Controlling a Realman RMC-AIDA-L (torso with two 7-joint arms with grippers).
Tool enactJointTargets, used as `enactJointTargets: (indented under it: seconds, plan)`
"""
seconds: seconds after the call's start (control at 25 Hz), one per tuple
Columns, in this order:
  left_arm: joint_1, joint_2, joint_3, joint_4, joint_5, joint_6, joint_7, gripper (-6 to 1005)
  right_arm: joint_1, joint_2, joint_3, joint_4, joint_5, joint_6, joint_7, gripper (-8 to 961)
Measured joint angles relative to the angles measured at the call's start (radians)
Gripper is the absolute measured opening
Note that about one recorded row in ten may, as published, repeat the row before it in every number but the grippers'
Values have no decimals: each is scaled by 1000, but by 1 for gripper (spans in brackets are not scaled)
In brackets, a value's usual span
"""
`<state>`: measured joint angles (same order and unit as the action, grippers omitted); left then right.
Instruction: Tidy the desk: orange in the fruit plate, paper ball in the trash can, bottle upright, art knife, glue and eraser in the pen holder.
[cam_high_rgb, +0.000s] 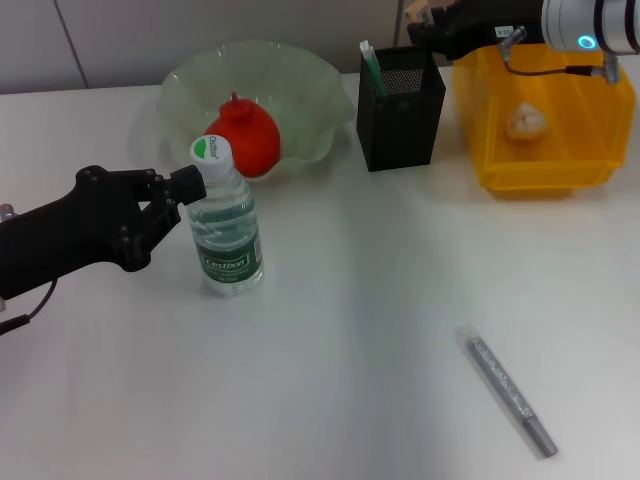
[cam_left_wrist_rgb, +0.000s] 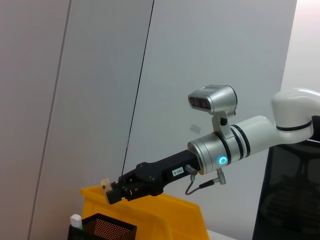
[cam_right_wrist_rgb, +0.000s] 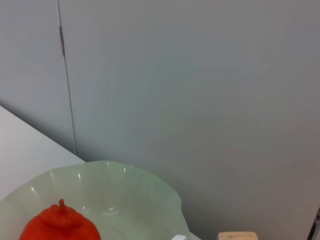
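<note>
I judge the eraser step is in hand. My right gripper hangs over the far edge of the desk, just above the black mesh pen holder, its jaws pinched on a small beige block, the eraser, which shows best in the left wrist view. The next move calls for lining it up over the holder's mouth, then letting go. The right arm reaches in sloping downward from the far right corner, across the yellow trash can.

My left gripper sits near the left edge, jaws nearly shut, beside the upright bottle; I cannot tell if it touches.
</note>
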<state>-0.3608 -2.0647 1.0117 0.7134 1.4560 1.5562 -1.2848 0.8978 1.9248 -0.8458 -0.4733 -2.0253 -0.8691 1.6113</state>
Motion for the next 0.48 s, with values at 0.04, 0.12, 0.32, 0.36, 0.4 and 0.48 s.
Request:
enactJointTargets:
  seconds: [0.04,0.12,0.32,0.36,0.4,0.48]
  plan:
    - [0,0,0,0,0,0,0,24,0,0,0,0,0,0,0,266]
    - [-1,0,-3,0,0,-1,0,24,4,-2,1,9,0,4,1,266]
    - [-3,0,-8,0,1,-1,0,24,7,-4,1,29,0,19,-3,265]
    - [-3,0,-9,0,2,-1,1,24,8,-4,1,31,0,21,-4,265]
    - [-4,0,-9,0,3,-1,1,24,8,-4,1,32,0,23,-6,265]
    - [-5,0,-9,0,4,-1,1,24,8,-4,1,33,0,23,-8,265]
